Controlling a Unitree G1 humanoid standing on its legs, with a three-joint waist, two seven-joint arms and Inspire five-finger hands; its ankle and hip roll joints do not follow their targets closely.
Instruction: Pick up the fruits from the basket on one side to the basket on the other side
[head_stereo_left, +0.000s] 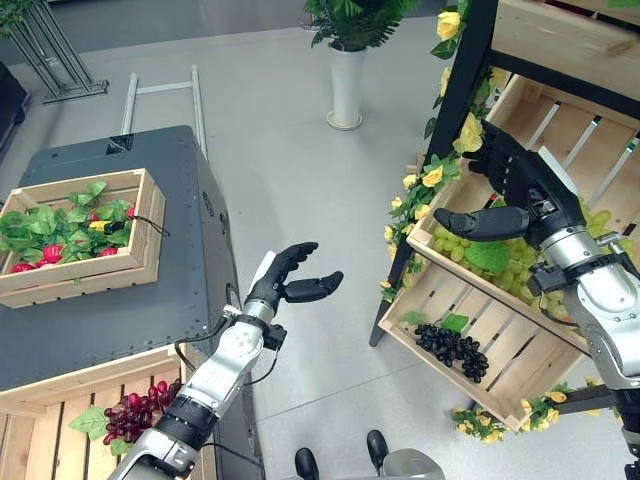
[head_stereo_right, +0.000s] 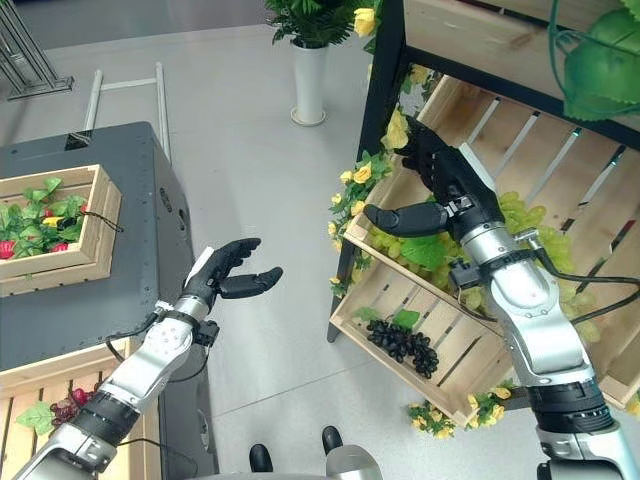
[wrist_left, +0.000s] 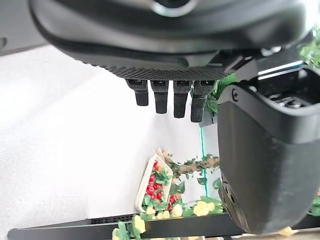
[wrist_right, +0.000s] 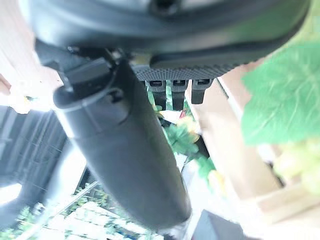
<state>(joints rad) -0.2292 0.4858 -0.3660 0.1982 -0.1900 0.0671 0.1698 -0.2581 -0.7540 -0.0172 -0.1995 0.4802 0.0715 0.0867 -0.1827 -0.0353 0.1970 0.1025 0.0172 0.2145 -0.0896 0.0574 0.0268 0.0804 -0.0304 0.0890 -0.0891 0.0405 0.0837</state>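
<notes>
Green grapes lie in the slanted wooden shelf crate at my right, with my right hand hovering just above them, fingers spread, thumb out, holding nothing. Nearer on that shelf I see a dark purple grape bunch in a lower wooden crate. My left hand hangs over the grey floor, relaxed and empty. At my left, a leafy wooden basket with red fruit sits on the dark grey bench; red grapes lie in a near crate.
</notes>
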